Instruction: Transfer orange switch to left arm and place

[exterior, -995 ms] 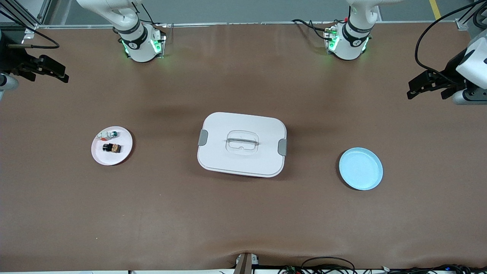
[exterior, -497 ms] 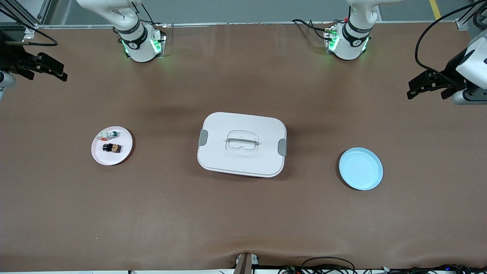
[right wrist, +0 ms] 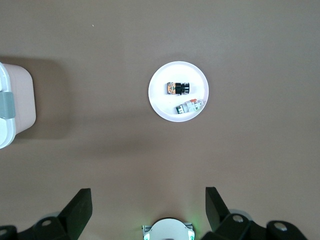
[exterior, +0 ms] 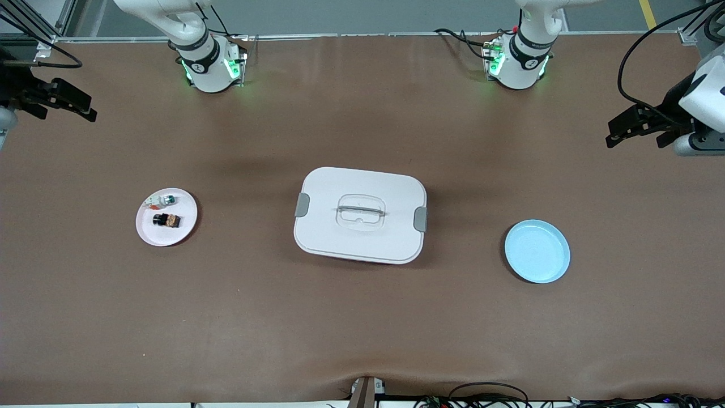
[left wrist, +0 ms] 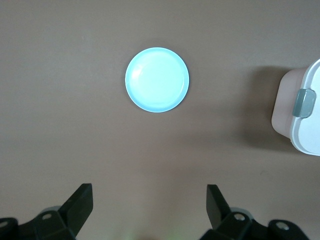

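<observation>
The orange switch (exterior: 166, 220) lay on the white plate (exterior: 182, 229) beside a small white piece with a green tip (exterior: 162, 199), well below and apart from the right end effector (right wrist: 145, 207), which hung high at the right arm's end of the desk (exterior: 362, 317), jaws wide and empty. The box (exterior: 360, 214) sat mid-desk between that plate and the blue plate (exterior: 537, 251). The left end effector (left wrist: 149, 205), equally wide and empty, waited over the blue plate's end. Nothing looked picked yet; I judged the right arm must descend onto the switch first.
</observation>
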Robot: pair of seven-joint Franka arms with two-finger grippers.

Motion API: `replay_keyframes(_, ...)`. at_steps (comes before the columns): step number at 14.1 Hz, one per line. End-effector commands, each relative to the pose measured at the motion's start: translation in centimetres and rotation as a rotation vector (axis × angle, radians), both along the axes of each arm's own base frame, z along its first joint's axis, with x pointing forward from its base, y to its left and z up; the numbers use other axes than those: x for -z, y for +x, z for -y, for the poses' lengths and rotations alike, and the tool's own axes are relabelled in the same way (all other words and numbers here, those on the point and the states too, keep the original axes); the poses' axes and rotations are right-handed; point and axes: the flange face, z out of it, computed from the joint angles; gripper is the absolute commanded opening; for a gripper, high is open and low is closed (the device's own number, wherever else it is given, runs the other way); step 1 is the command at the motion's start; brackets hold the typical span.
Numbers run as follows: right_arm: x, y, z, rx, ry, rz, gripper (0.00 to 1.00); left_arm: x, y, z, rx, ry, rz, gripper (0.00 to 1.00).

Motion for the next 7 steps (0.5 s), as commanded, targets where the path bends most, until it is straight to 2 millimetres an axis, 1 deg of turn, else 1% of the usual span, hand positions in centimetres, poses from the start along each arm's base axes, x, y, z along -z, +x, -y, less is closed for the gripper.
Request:
replay_keyframes(1, -0.61, -0.79, 0.42, 0.013, 0.014, 0.018, 1.0, -0.38, -0.1, -0.07, 0.011, 0.011, -0.005, 1.0)
replay_keyframes(4, -0.85, -0.96, -0.21, 0.0, 0.013, 0.024, 1.0, -0.45, -0.09, -0.06, 0.011, 0.011, -0.003, 1.0)
replay_keyframes(7, -1.0, -1.07, 0.06, 0.007, 0.014, 0.027, 1.0, -0.45, -0.08, -0.23, 0.017, 0.01, -0.003, 1.0)
